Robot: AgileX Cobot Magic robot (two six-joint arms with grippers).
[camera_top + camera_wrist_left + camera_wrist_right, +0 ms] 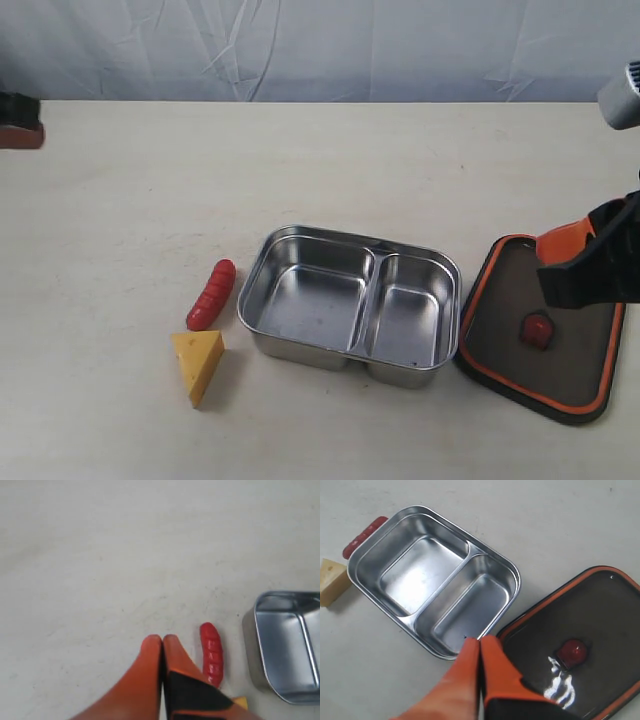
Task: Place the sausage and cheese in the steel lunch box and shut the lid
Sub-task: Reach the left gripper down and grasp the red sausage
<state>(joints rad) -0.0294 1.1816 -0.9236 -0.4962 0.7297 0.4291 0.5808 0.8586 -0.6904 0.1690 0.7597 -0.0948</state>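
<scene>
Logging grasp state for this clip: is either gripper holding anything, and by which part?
Nothing is held. The left gripper and right gripper are shut empty; sausage, cheese and lid lie on the table.

Orange tapered fingers point(465, 680), left end effector point(162, 641), right end effector point(480, 642) alike, black housings point(192, 695)

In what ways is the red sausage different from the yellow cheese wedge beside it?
The glossy red ribbed toy sausage is rounded and slightly curved; the yellow-orange toy cheese wedge is a flat-sided triangle. The sausage has grooves, the cheese shallow holes. Both are similar in length and lie on the pale table, outside the shiny steel lunch box.
</scene>
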